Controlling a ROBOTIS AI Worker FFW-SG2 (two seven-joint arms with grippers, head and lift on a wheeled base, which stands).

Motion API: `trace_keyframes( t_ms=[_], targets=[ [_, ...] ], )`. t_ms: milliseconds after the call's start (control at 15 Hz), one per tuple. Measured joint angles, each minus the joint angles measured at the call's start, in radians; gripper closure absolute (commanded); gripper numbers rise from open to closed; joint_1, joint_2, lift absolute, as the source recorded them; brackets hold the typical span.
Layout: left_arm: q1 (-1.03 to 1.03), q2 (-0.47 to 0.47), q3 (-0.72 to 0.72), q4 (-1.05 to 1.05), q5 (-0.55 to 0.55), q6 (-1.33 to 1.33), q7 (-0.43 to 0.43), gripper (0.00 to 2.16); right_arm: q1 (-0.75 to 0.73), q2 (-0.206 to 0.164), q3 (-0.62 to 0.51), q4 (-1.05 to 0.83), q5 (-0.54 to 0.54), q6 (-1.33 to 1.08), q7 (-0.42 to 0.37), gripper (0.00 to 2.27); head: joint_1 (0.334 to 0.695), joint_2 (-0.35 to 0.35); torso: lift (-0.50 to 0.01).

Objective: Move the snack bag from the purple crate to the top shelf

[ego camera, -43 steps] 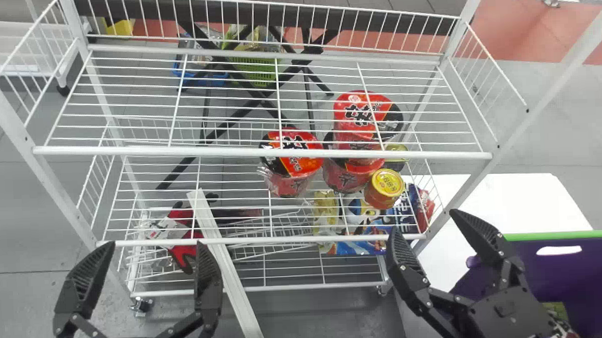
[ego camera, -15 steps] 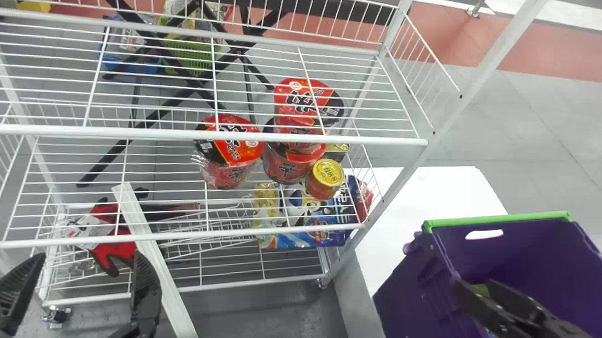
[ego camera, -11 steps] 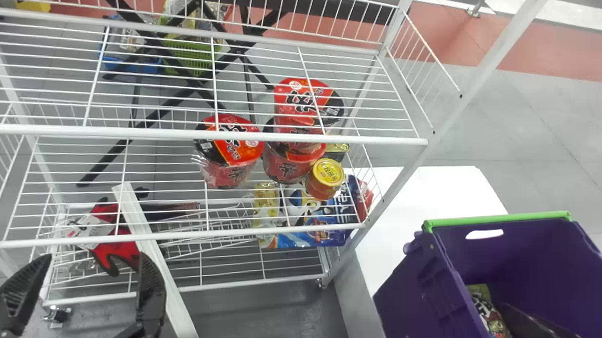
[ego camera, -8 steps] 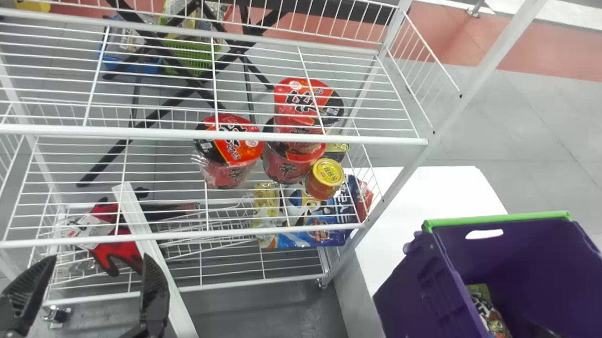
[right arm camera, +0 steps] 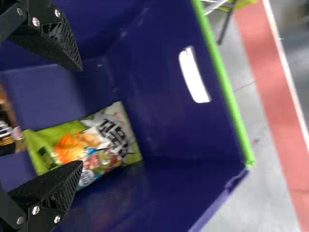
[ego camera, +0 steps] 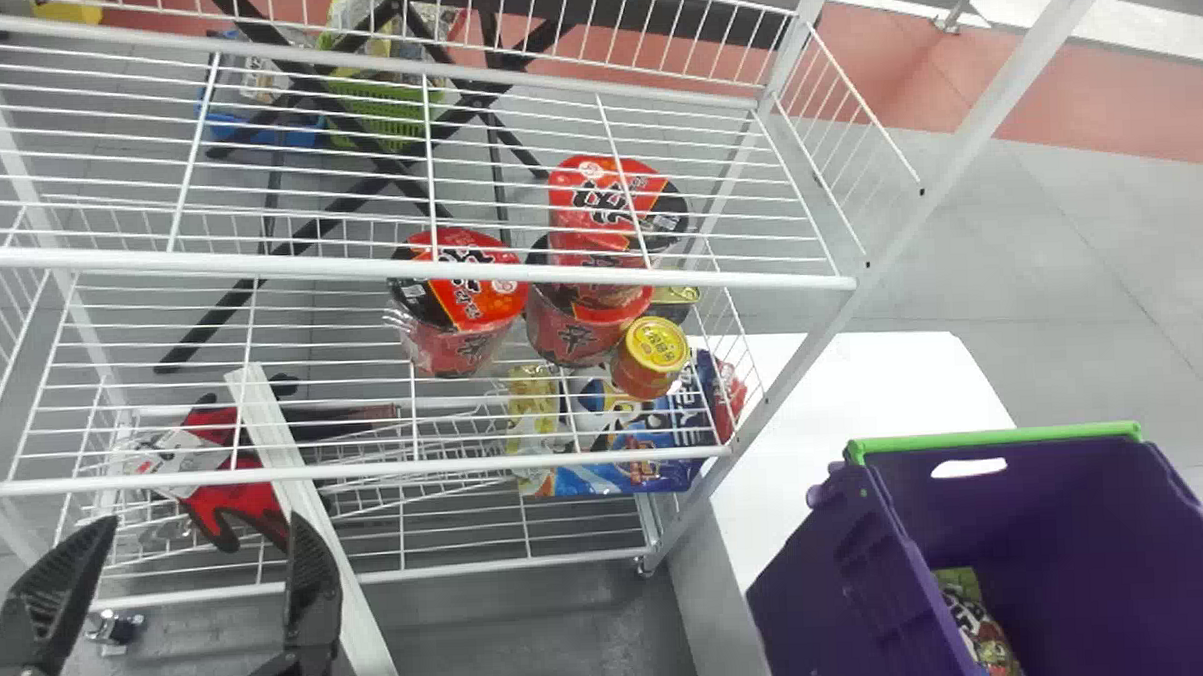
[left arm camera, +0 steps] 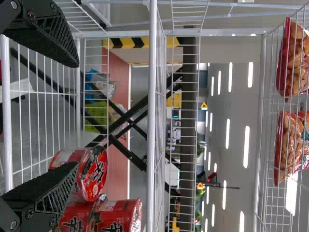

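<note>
Grey floor (ego camera: 1059,262), crossed by thin seams, meets a broad red band (ego camera: 1084,111) edged in white (closer to faded brick, really). There is a white worktop (ego camera: 863,379) with a rounded corner, and farther back a dark table (ego camera: 641,24) on crossed black legs (ego camera: 475,101). Long white lights (left arm camera: 246,146) run in rows along the grey ceiling (left arm camera: 234,169).

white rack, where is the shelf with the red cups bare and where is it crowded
That shelf looks bare from its left end to the leftmost cup. It is crowded rightward: that cup, the stacked cups beside it and the yellow-lidded can in front. On the shelf above, the visible stretch between front bar and back rail looks bare.
</note>
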Motion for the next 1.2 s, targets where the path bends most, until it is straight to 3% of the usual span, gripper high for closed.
trace_keyframes(
  t_ms=[333, 533, 733, 1200],
  targets=[
    [0.0, 0.0, -0.003, 0.003, -0.001, 0.012, 0.011, 0.09, -0.018, -0.133, 0.143, 0.145, 0.252, -0.004, 0.198, 0.14, 0.695, -0.35, -0.468],
    [-0.001, 0.0, -0.003, 0.007, -0.002, 0.014, 0.012, 0.09, -0.04, -0.194, 0.215, 0.281, 0.355, -0.105, 0.292, 0.12, 0.695, -0.35, -0.468],
    [-0.011, 0.0, -0.001, 0.017, 0.002, 0.02, 0.011, 0.09, -0.061, -0.219, 0.289, 0.407, 0.46, -0.221, 0.35, 0.1, 0.695, -0.35, -0.468],
    [-0.025, 0.003, 0.009, 0.022, 0.018, 0.035, 0.003, 0.09, -0.099, -0.234, 0.443, 0.612, 0.594, -0.336, 0.349, 0.1, 0.695, -0.35, -0.468]
  ],
)
